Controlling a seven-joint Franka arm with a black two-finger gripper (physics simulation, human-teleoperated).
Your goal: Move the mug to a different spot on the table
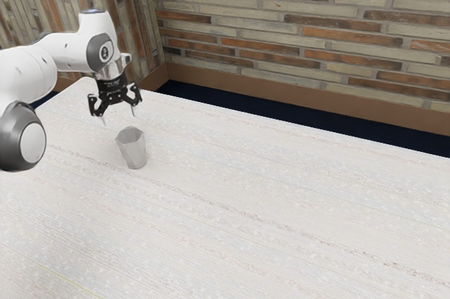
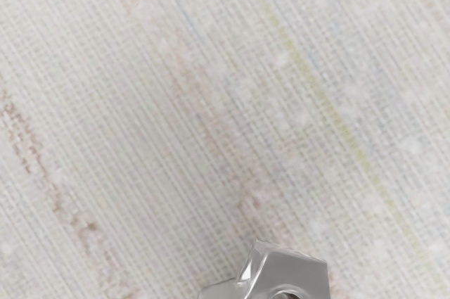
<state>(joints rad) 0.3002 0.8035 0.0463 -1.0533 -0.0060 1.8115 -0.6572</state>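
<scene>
Approach step: my gripper (image 1: 117,115) hangs open and empty, just above and slightly to one side of the mug (image 1: 131,148); next I centre and descend.

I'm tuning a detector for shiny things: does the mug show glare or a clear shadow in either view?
Exterior view: even, soft light; the mug looks dull grey and casts hardly any shadow on the table. Wrist view: the mug shows bright white glints on its facets.
</scene>
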